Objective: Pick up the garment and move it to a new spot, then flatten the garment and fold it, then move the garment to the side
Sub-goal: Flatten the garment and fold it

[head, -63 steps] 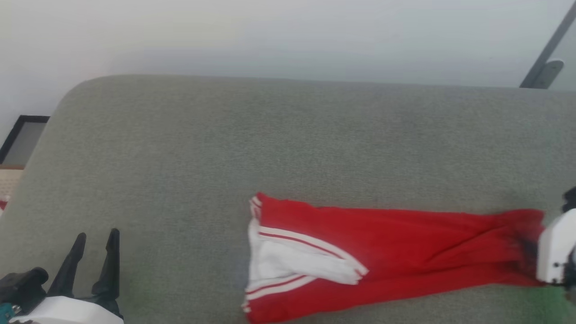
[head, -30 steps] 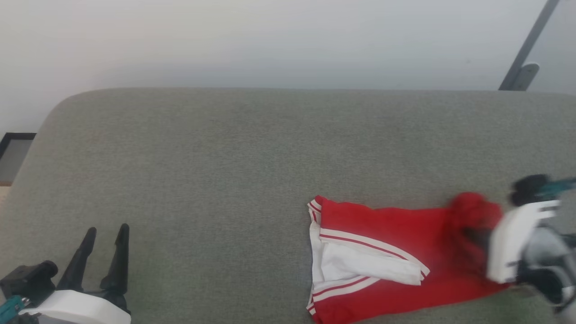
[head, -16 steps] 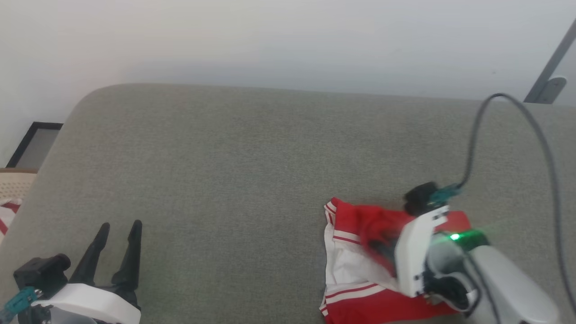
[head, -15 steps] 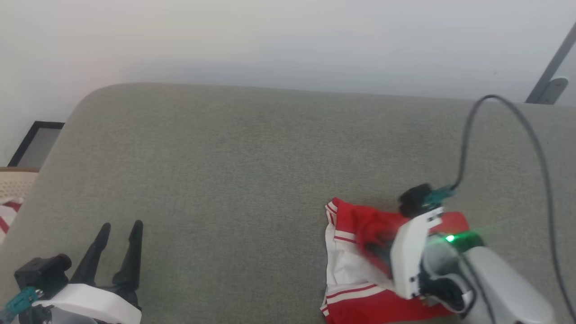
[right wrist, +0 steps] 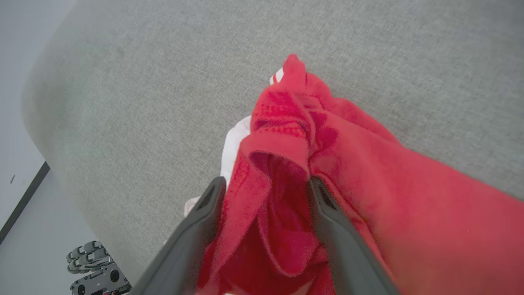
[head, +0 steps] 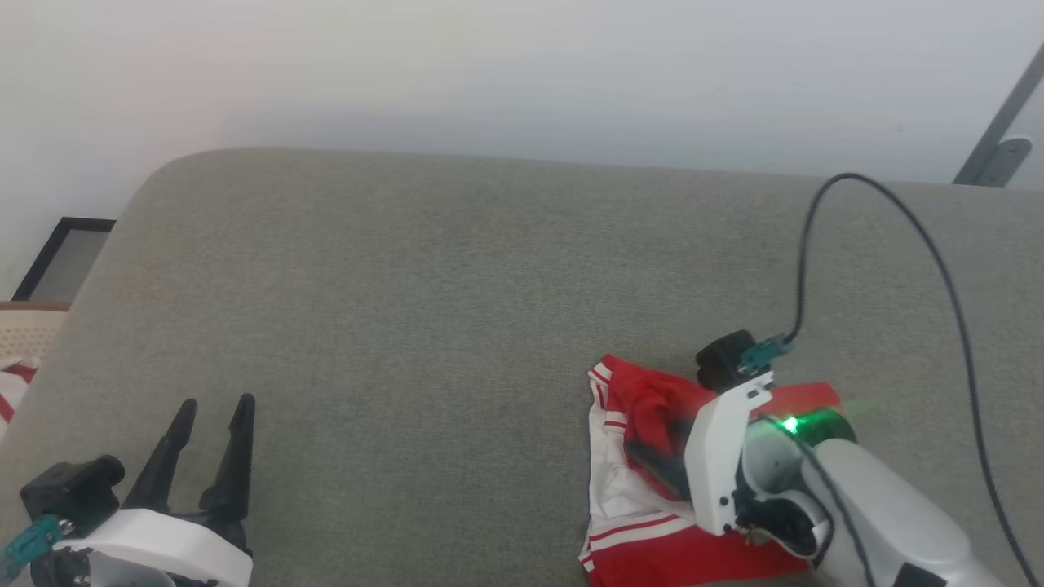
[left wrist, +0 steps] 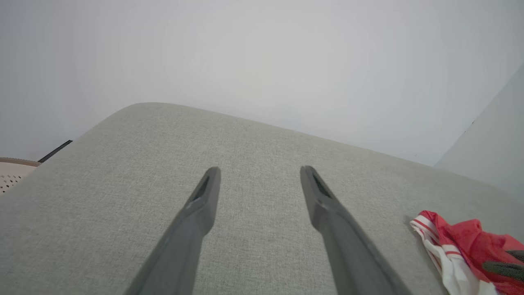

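The garment (head: 644,403), a red T-shirt with white sleeves and striped trim, lies folded over itself on the grey cushion (head: 408,285) at the lower right. My right gripper (head: 656,465) is on top of it, pointing left. In the right wrist view its fingers (right wrist: 266,180) stand wide apart, with a loose bunch of the garment's red cloth (right wrist: 348,164) lying between them, so it is open. My left gripper (head: 217,401) rests open over bare cushion at the lower left, far from the garment (left wrist: 458,246); nothing is between its fingers (left wrist: 260,169).
A black cable (head: 897,212) loops above the right arm. Off the cushion's left edge are a dark frame (head: 61,257) and a beige basket (head: 24,334). A wall runs behind the cushion, with a metal bracket (head: 999,151) at the upper right.
My right gripper carried the shirt's right end leftward over the rest, doubling the garment over, then opened its fingers. The left arm stayed put. The camera shifted slightly.
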Robot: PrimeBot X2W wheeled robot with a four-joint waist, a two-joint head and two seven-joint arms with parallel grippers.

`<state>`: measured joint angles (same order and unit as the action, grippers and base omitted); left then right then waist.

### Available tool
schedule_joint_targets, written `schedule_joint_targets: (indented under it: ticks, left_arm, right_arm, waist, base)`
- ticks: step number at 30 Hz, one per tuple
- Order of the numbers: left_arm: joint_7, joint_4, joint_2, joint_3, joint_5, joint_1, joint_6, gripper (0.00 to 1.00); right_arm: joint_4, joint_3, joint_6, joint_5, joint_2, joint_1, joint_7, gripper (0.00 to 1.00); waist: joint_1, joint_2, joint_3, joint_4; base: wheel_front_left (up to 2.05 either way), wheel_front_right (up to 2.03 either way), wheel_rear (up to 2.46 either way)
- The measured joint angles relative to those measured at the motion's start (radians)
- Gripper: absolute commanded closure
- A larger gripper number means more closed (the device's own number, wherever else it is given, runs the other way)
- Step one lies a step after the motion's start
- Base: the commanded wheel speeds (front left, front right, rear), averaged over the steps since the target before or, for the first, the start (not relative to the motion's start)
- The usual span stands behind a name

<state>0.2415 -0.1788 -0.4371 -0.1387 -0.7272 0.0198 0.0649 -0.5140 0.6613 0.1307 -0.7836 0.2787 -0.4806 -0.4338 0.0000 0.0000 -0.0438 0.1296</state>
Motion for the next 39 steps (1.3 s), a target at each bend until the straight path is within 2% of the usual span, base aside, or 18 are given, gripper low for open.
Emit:
schedule_joint_targets:
  ticks: [9, 17, 22, 31, 39]
  left_arm:
    - [0.004, 0.007, -0.007, 0.015, -0.003, -0.017, -0.005, 0.0]
    - [0.007, 0.018, -0.019, 0.024, -0.005, -0.035, -0.007, 0.0]
    - [0.007, 0.022, -0.024, 0.031, -0.009, -0.041, -0.014, 0.0]
    - [0.008, 0.023, -0.03, 0.04, -0.016, -0.064, -0.016, 0.0]
    - [0.011, 0.028, -0.035, 0.047, -0.02, -0.081, -0.018, 0.0]
  right_arm:
    - [0.101, -0.033, 0.0, -0.032, 0.081, -0.006, 0.073, 0.0]
    - [0.173, -0.154, 0.0, 0.016, 0.161, 0.04, 0.182, 0.0]
    - [0.205, -0.244, 0.0, 0.069, 0.195, 0.085, 0.293, 0.0]
    - [0.221, -0.382, 0.0, 0.117, 0.201, 0.199, 0.453, 0.0]
    - [0.215, -0.482, 0.0, 0.158, 0.183, 0.306, 0.547, 0.0]
  waist:
    - [0.0, 0.0, 0.007, -0.04]
    - [0.0, 0.0, 0.019, -0.08]
    - [0.0, 0.0, 0.026, -0.104]
    - [0.0, 0.0, 0.044, -0.134]
    - [0.0, 0.0, 0.052, -0.148]
  base:
    - [0.0, 0.0, 0.0]
    - [0.0, 0.0, 0.0]
    - [0.0, 0.0, 0.0]
    - [0.0, 0.0, 0.0]
    - [0.0, 0.0, 0.0]
